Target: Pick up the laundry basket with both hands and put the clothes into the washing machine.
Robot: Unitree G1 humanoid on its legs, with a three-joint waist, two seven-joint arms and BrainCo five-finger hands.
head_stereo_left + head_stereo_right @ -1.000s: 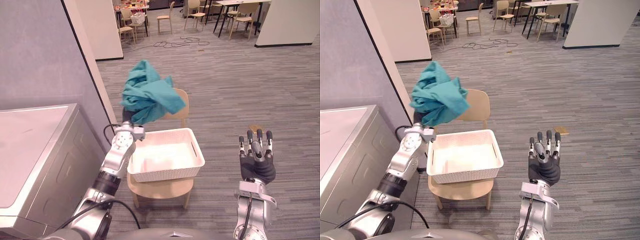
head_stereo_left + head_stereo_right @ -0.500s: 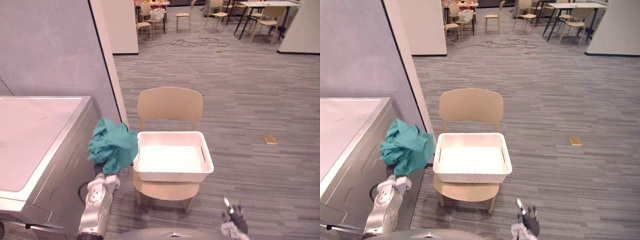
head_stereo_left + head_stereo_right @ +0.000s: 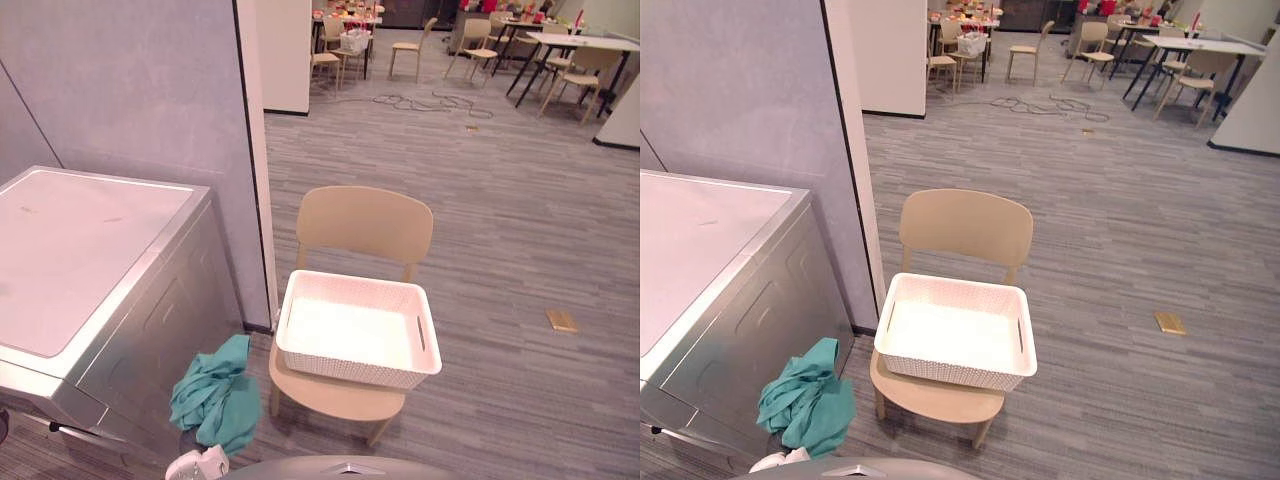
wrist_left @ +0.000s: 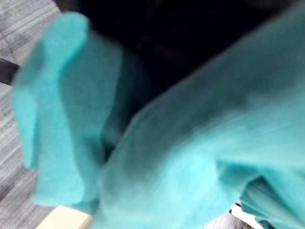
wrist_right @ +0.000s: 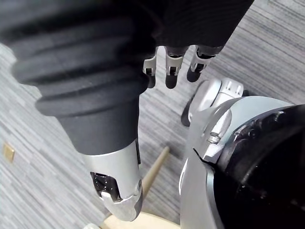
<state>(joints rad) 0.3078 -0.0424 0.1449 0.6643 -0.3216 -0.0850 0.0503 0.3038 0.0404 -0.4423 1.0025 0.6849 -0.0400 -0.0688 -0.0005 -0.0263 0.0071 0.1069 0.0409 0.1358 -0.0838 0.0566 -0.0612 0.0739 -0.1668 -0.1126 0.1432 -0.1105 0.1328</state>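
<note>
Teal cloth (image 3: 215, 398) over left robot hand (image 4: 190, 33) — grip cannot be told, right robot hand (image 5: 172, 67) relaxed, empty, basket (image 3: 355, 335) on chair (image 3: 365, 225)

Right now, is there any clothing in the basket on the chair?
No: the basket sits empty on the chair, and the teal cloth hangs low by the washing machine.

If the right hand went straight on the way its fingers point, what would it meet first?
Likely the grey floor, straight past the right hand; nothing shows between them, though depth is unclear.
</note>
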